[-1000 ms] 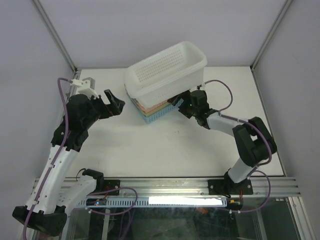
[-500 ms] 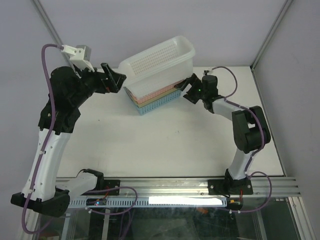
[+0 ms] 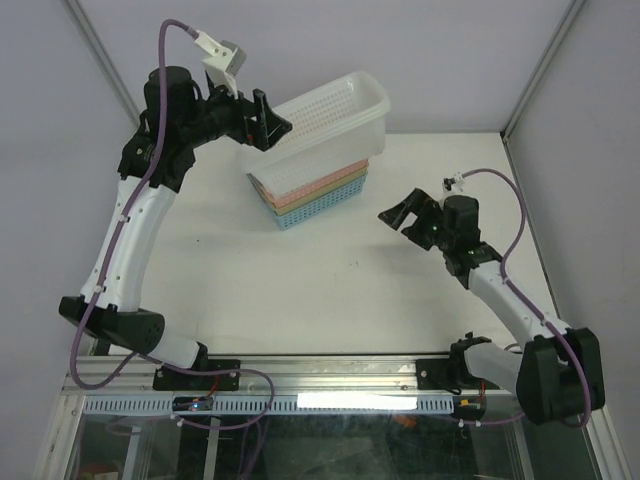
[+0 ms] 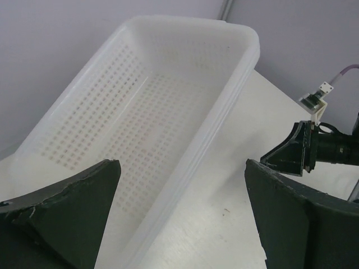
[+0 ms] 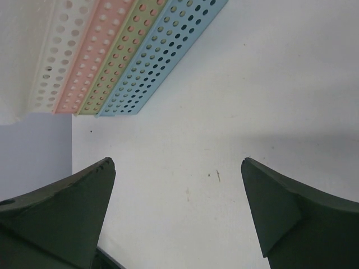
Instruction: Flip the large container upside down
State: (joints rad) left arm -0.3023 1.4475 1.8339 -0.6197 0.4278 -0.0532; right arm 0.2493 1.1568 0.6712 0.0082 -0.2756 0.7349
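OK, left gripper [image 3: 264,120] is spread wide and carries nothing. It hangs high, just off the left end of the large white basket [image 3: 330,120]. On the left wrist cam I look down between the fingers [image 4: 67,216] into the basket's open top. Neither tip touches the rim.

Right gripper [image 3: 400,212] is also wide apart and empty. It's low over the table [image 3: 300,290], right of the basket and well apart from it. On the right wrist cam both its fingers [image 5: 56,218] sit over bare tabletop, with the basket stack at top left of that view.

The white basket is open side up, not yet flipped. It rests on top of a nested stack: pink basket [image 5: 92,56], then green basket [image 5: 118,56], with the blue basket [image 5: 154,56] at the bottom. The stack sits mid-table toward the back, running diagonally, with its right end nearer the back wall. The white basket's floor and walls are perforated.
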